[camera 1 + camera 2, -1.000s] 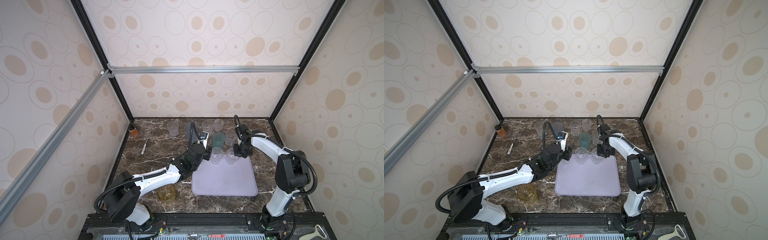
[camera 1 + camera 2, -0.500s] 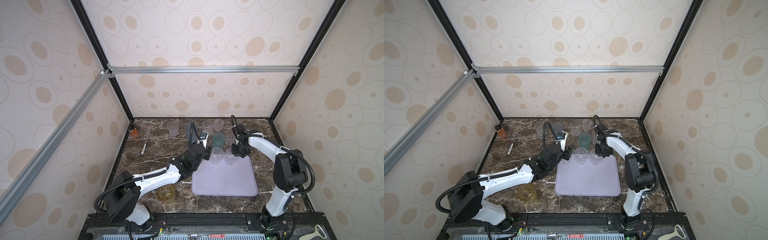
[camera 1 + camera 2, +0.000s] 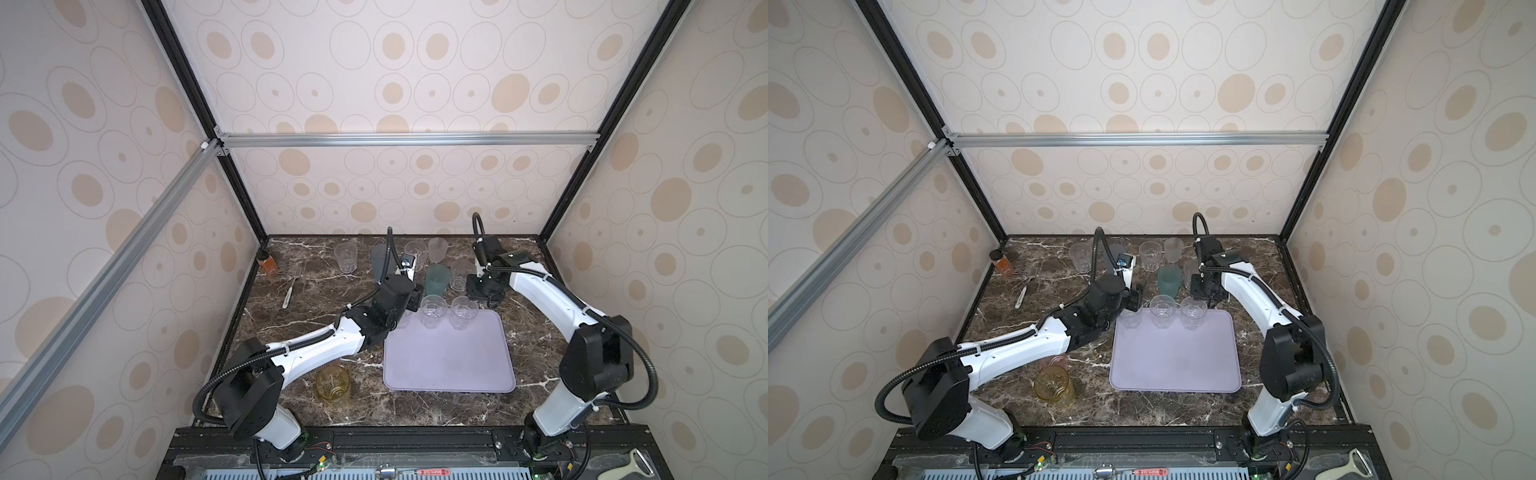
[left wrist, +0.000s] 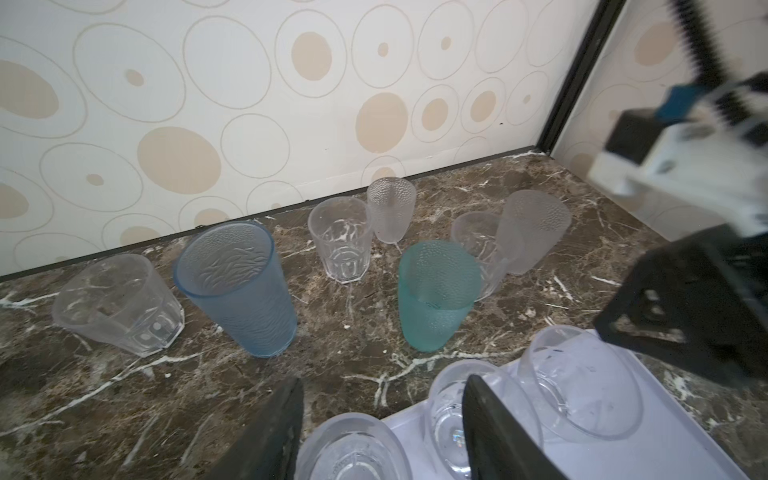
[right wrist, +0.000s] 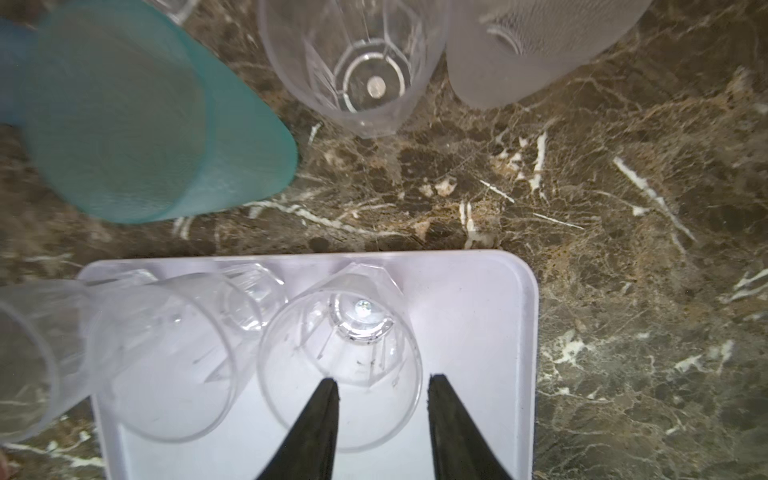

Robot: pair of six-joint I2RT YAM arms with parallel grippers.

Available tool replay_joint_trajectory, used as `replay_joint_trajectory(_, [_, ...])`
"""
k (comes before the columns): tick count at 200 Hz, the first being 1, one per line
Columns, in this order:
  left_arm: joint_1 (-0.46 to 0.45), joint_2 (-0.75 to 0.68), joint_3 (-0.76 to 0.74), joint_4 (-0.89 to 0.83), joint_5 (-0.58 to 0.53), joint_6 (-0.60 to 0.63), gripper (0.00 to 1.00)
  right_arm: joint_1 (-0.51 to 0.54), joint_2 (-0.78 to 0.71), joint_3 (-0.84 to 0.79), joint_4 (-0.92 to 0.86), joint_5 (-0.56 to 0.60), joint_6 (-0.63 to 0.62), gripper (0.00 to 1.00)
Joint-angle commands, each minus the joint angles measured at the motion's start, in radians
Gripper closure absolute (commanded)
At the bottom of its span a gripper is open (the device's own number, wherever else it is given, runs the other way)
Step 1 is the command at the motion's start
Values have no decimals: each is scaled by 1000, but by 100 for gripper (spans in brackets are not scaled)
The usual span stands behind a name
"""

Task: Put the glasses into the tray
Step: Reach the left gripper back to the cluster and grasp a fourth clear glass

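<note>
Just now, on the left, the left gripper (image 4: 380,381) has barely altered: its 2 black fingers stand apart either side of the leftmost clear faceted plastic tumbler (image 3: 1129,321), with a gap on 1 side, so it surrounds that glass without clamping it. That tumbler sits at the far-left corner of the flat pale lavender rectangular plastic tray (image 3: 449,361), with a 2nd clear tumbler (image 3: 433,311) beside it along the far edge. Further right comes the real change: the right gripper (image 5: 382,380), shut 1 second ago, has parted its fingers across the wall of the 3rd clear tumbler (image 5: 343,332), 1 over the mouth and 1 just outside the rim, gripping nothing. That glass stands upright at the tray's far edge, a little right of its middle. So 3 glasses look delivered, while the teal dimpled plastic tumbler (image 3: 436,280) and others wait on the dark marble table (image 3: 324,286) beyond.
</note>
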Motion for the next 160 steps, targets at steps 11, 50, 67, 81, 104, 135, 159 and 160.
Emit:
replay_joint_trajectory(11, [176,-3,89,-150,95,12,40,9,-99,-18,54,-54,39,61])
replay_joint_trajectory(50, [438,67,166,-239,247,-9,44,10,-108,-51,74,-70,59,61])
replay_joint_trajectory(67, [526,138,229,-273,325,-12,47,13,-112,-64,84,-79,66,61])
replay_joint_trajectory(81, [570,204,281,-298,366,-11,48,18,-112,-71,89,-83,70,61])
replay_joint_trajectory(104, [627,304,353,-307,422,-20,49,28,-107,-77,90,-84,74,61])
replay_joint_trajectory(135, [668,434,470,-333,435,-15,50,37,-104,-81,89,-82,76,61])
replay_joint_trajectory(159, [678,527,594,-391,408,9,51,40,-96,-76,88,-82,74,61])
replay_joint_trajectory(160, [679,531,598,-395,406,10,51,41,-97,-76,88,-82,74,61])
